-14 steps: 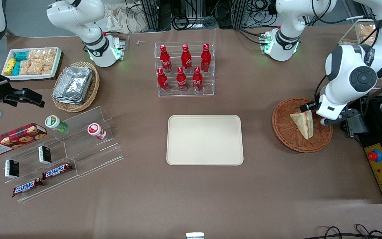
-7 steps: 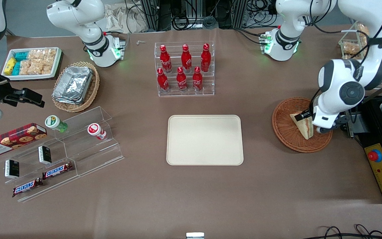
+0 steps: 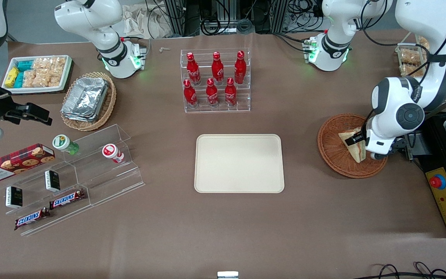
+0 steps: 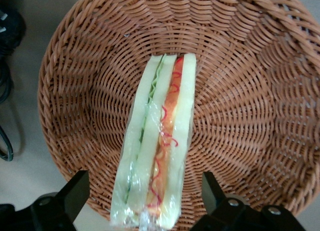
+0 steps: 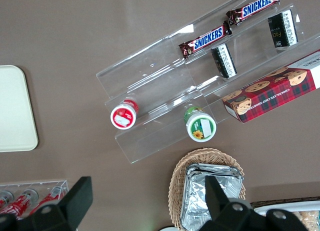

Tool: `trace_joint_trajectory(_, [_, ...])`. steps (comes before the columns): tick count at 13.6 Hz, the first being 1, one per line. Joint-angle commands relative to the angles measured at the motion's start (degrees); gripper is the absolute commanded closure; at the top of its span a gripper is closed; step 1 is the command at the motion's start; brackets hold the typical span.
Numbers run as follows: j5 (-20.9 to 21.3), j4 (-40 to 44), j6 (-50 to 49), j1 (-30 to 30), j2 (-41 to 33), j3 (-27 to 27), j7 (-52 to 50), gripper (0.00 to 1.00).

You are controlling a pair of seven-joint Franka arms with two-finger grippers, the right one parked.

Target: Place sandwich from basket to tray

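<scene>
My two-finger gripper (image 4: pixel 142 201) hangs low over the round reddish-brown wicker basket (image 4: pixel 240 91), fingers (image 4: pixel 75 193) spread wide apart, one on either side of the pale triangular sandwich wedge (image 4: pixel 157 146) and not touching it. The sandwich lies inside the basket, well apart from the flat cream-beige rectangular tray (image 3: pixel 239 163).

Basket (image 4: pixel 240 91): woven wicker, reddish-brown, rough ribbed weave, slight sheen. Sandwich (image 4: pixel 157 141): soft pale bread, wrapped in clear glossy film, film crinkled at end. Tray (image 3: pixel 239 163): cream, smooth, matt. Counter (image 3: pixel 223 224): brown, matt covering. End effector (image 4: pixel 145 203) low over sandwich in basket, black matt plastic fingers (image 4: pixel 75 193) wide apart. Arm shell: white glossy plastic.
</scene>
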Motion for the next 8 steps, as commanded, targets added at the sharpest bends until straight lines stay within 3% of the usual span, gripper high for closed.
trace_joint_trajectory(1, [1.2,-0.5,1.9,0.9,0.7,-0.3,-1.4,0.0])
trace_joint_trajectory(5, [1.2,-1.6,2.0,1.1,1.0,-0.3,-1.4,0.02])
trace_joint_trajectory(6, [1.2,-1.5,2.0,1.0,1.2,-0.3,-1.5,0.08])
trace_joint_trajectory(8, [1.2,-1.1,1.9,1.0,1.2,-0.3,-1.5,0.38])
